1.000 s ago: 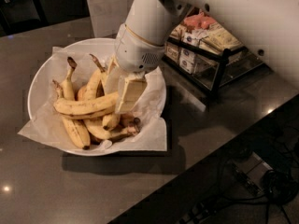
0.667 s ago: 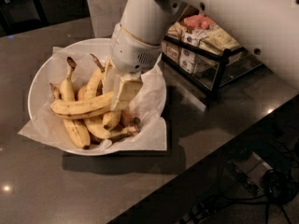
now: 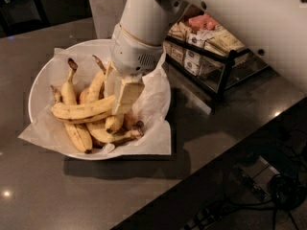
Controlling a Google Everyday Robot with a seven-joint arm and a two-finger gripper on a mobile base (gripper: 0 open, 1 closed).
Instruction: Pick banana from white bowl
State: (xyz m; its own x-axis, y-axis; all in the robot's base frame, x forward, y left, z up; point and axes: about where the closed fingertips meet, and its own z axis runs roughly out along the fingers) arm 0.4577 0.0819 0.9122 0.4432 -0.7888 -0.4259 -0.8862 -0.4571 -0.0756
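The white bowl sits on the dark counter, lined with a white paper sheet and holding several yellow bananas. My gripper hangs from the white arm over the middle of the bowl. Its fingers are shut on the right end of a plump yellow banana. That banana lies crosswise on top of the pile, pointing left. Other bananas lie under and behind it, their stems pointing to the back.
A black wire rack with packets stands close to the right of the bowl, behind the arm. A pale upright object stands behind the bowl. The counter's front edge runs diagonally at the lower right, with cables on the floor beyond.
My gripper has shifted a little to the left over the bowl, and its fingers have closed on the banana. The other bananas have stayed put.
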